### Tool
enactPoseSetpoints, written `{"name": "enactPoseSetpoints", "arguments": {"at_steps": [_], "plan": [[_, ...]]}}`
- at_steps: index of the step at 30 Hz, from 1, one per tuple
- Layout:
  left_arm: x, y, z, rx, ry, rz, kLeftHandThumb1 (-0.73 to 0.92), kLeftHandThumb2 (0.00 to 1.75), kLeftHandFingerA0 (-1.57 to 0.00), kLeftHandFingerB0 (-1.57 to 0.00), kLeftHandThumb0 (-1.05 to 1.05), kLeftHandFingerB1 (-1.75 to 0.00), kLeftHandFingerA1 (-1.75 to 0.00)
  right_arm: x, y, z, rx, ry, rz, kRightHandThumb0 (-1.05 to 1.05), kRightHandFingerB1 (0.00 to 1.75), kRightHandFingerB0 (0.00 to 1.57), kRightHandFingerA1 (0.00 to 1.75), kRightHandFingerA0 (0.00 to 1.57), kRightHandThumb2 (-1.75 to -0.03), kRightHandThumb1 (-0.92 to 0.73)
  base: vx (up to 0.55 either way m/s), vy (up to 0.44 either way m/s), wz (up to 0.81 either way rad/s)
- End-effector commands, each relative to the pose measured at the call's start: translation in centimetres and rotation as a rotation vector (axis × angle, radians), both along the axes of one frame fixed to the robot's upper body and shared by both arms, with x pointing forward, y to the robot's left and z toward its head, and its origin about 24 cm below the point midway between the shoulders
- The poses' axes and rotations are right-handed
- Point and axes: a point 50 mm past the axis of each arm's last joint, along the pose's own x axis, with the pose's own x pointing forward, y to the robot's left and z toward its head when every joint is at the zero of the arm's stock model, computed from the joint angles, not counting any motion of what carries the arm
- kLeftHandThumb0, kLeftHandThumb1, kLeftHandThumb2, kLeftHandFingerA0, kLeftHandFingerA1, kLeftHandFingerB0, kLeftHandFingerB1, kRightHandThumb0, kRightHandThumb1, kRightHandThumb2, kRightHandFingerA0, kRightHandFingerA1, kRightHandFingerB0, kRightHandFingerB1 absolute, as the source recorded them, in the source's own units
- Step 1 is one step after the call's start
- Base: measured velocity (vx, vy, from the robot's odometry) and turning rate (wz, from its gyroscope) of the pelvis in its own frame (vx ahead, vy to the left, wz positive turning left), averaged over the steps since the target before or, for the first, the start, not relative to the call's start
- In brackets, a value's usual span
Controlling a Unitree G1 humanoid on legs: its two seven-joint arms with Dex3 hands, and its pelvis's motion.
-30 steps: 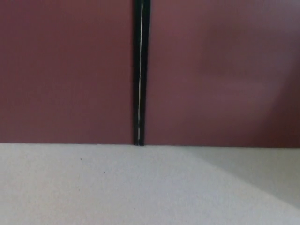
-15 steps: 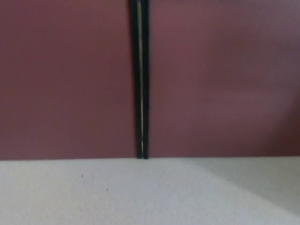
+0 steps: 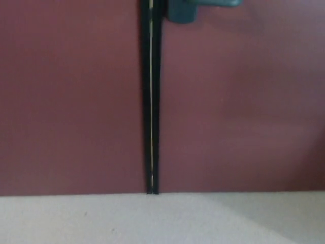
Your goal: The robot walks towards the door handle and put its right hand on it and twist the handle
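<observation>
Nearest the camera, a pale grey, faintly speckled floor (image 3: pixel 101 221) fills the bottom strip of the head view, with a softer, darker shadow falling across its right corner. Neither of the robot's hands nor any part of its arms shows here, so how the fingers are set cannot be told. Beyond the floor rise two dark reddish-brown door panels, the left panel (image 3: pixel 71 96) and the right panel (image 3: pixel 238 112), meeting the floor along a straight line. Between them runs a narrow black vertical gap (image 3: pixel 152 101) with a thin bright line down its middle, reaching from the top edge down to the floor. Farthest up, at the top edge of the right panel just beside the gap, sits the grey-green metal door handle (image 3: pixel 195 9): a blurred base with a lever extending to the right, cut off by the picture's edge.
</observation>
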Motion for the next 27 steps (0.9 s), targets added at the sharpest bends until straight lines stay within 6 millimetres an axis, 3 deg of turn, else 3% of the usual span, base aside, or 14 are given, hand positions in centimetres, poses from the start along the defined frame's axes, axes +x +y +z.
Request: {"name": "enactPoseSetpoints", "arguments": {"at_steps": [1, 8, 9, 11, 20, 22, 23, 27], "plan": [[0.0, -0.1, -0.1, 0.006, 0.008, -0.017, 0.45, 0.76, -0.69, -0.28, -0.19, -0.65, -0.89, -0.2, -0.2, 0.0, 0.001, 0.008, -0.011, -0.18, 0.45, 0.56, 0.51, 0.67, -0.58, -0.64, 0.08, 0.315, -0.09], [0.1, -0.1, 0.0, 0.001, 0.003, -0.022, 0.45, 0.75, -0.68, -0.28, -0.20, -0.65, -0.87, -0.1, 0.0, 0.0, -0.002, -0.001, -0.004, -0.18, 0.45, 0.56, 0.51, 0.67, -0.58, -0.64, 0.04, 0.004, -0.02], [1.0, -0.3, 0.1, 0.014, -0.007, -0.049, 0.45, 0.73, -0.66, -0.29, -0.22, -0.64, -0.82, 1.3, -0.1, 0.1, -0.004, -0.019, 0.001, -0.18, 0.45, 0.56, 0.51, 0.67, -0.58, -0.64, 0.09, 0.082, -0.03], [1.1, -0.3, 0.0, 0.015, -0.006, -0.045, 0.45, 0.73, -0.65, -0.30, -0.21, -0.64, -0.81, 1.6, -0.1, 0.2, -0.001, -0.023, 0.000, -0.18, 0.45, 0.56, 0.51, 0.67, -0.58, -0.64, 0.10, 0.113, 0.00], [0.7, -0.2, 0.0, 0.022, -0.002, -0.035, 0.45, 0.73, -0.65, -0.32, -0.22, -0.64, -0.80, 1.8, 0.1, 0.1, 0.006, -0.015, 0.012, -0.18, 0.45, 0.56, 0.51, 0.67, -0.58, -0.64, 0.11, 0.061, 0.04], [-0.3, 0.0, 0.0, 0.027, 0.024, -0.035, 0.41, 0.80, -0.69, -0.34, -0.24, -0.65, -0.85, 1.1, 0.3, -0.1, 0.001, 0.003, 0.005, -0.18, 0.45, 0.56, 0.51, 0.67, -0.58, -0.64, 0.16, -0.023, 0.06], [-0.6, 0.1, 0.0, 0.033, 0.033, -0.046, 0.45, 0.73, -0.68, -0.34, -0.21, -0.65, -0.84, 0.6, 0.3, -0.1, 0.010, 0.005, -0.002, -0.18, 0.45, 0.56, 0.52, 0.67, -0.58, -0.64, 0.18, -0.063, 0.03], [-0.8, 0.1, -0.1, 0.034, 0.034, -0.046, 0.45, 0.73, -0.68, -0.34, -0.22, -0.66, -0.84, 0.4, 0.4, -0.1, 0.010, 0.003, 0.005, -0.18, 0.45, 0.56, 0.52, 0.67, -0.58, -0.64, 0.16, -0.196, 0.04]]}}
